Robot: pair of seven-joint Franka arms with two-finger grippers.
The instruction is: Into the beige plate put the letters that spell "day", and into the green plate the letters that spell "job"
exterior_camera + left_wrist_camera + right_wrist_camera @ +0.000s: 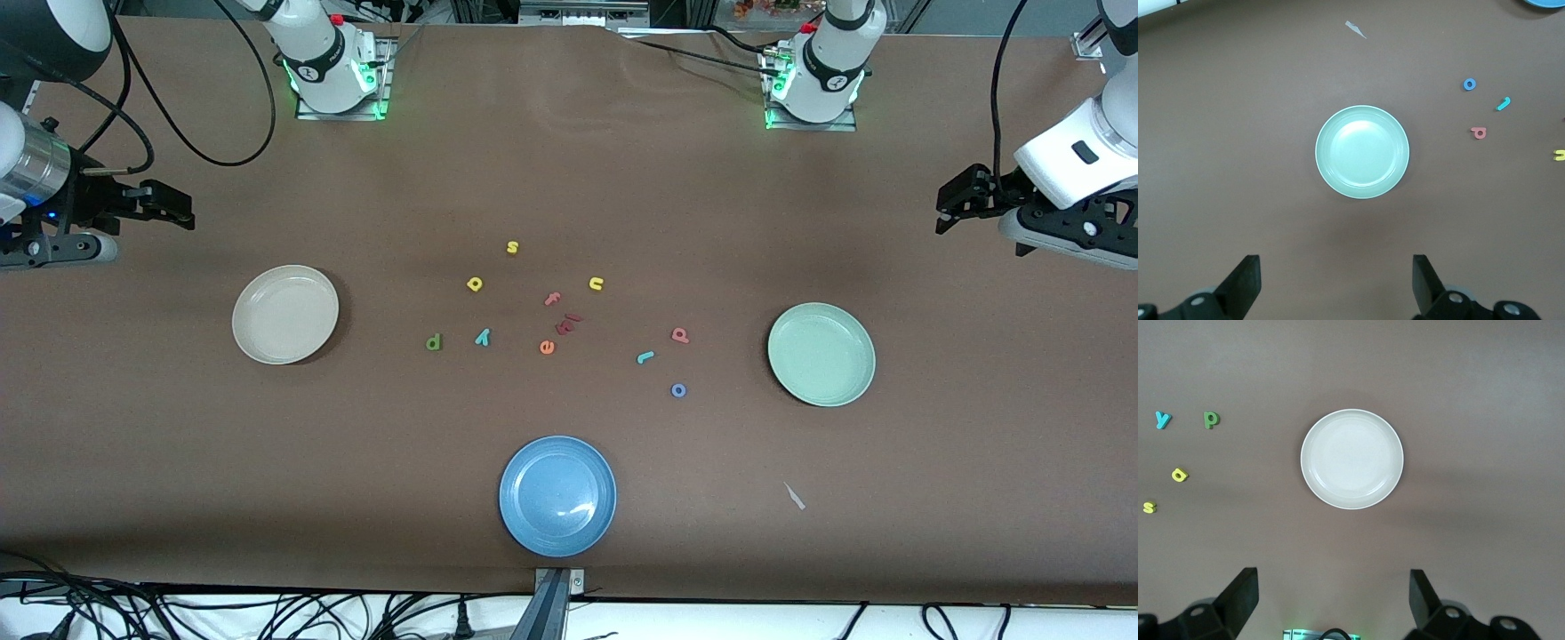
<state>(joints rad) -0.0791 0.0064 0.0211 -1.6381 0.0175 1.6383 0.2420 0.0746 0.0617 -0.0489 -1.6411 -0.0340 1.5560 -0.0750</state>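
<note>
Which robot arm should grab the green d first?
The right arm, probably. Its right gripper hangs open at the beige plate's end of the table, and the green d lies near that plate. The left gripper waits by the green plate.

Both arms wait raised at counter ends; left pincer [949, 209] open, empty; right pincer [173, 206] open, empty.

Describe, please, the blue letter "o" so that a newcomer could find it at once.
Start at the green plate, toward the left arm's end of the table. Beside it lie three small letters; the blue "o" is the one nearest the front camera, the only ring shape.
</note>
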